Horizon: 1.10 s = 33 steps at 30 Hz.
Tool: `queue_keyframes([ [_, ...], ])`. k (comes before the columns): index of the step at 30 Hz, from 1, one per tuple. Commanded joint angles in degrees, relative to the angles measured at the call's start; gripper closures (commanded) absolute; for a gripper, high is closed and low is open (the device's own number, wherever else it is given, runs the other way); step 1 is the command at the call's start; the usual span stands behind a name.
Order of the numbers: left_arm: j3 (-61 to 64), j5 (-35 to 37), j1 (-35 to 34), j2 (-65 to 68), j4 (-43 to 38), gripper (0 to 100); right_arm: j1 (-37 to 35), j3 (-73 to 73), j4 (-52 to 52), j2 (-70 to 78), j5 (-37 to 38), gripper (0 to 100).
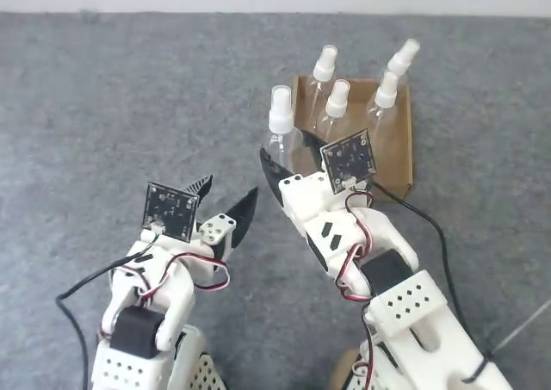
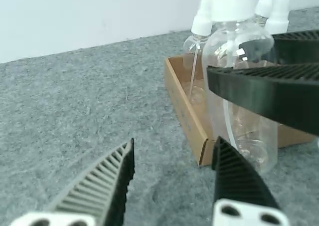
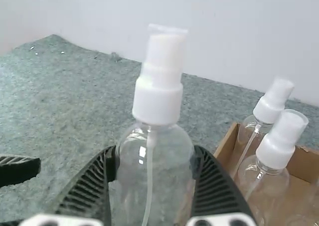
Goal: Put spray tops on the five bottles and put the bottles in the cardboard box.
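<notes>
The right pincer [image 1: 282,168] grasps a capped bottle [image 3: 157,151] upright, the box [image 1: 399,153] just ahead to its right, while the left pincer [image 1: 229,189], released and empty, sits farther off.

Overhead view, close wrist views, box [image 1: 398,162] shared

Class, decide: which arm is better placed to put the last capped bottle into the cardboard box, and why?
Right. The right gripper is shut on the bottle, which stands upright close to the cardboard box. The left gripper is open, empty and farther from the box.
</notes>
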Motion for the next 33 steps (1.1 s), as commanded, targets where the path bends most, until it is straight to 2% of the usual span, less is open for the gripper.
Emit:
queue_keyframes([
  [1, -0.31, -1.41, 0.18, -1.32, -0.44, 73, 0.84, -5.98, 0.04, -2.51, -0.35, 99.3],
  [14, 0.75, -1.23, 4.4, -1.32, -0.88, 66, 0.4, -10.37, -0.13, -1.98, -0.44, 99.3],
  [16, 0.84, -1.23, 4.4, -1.32, -0.97, 66, -1.45, -10.37, 0.22, -1.98, -0.44, 99.3],
  [21, 0.92, -1.49, 4.22, -1.32, -0.97, 66, -8.13, -12.31, 7.25, -2.77, -0.35, 99.3],
  [33, 1.01, -1.67, 4.22, -1.23, -0.88, 66, -8.31, -24.7, 29.41, -2.77, -0.35, 99.3],
])
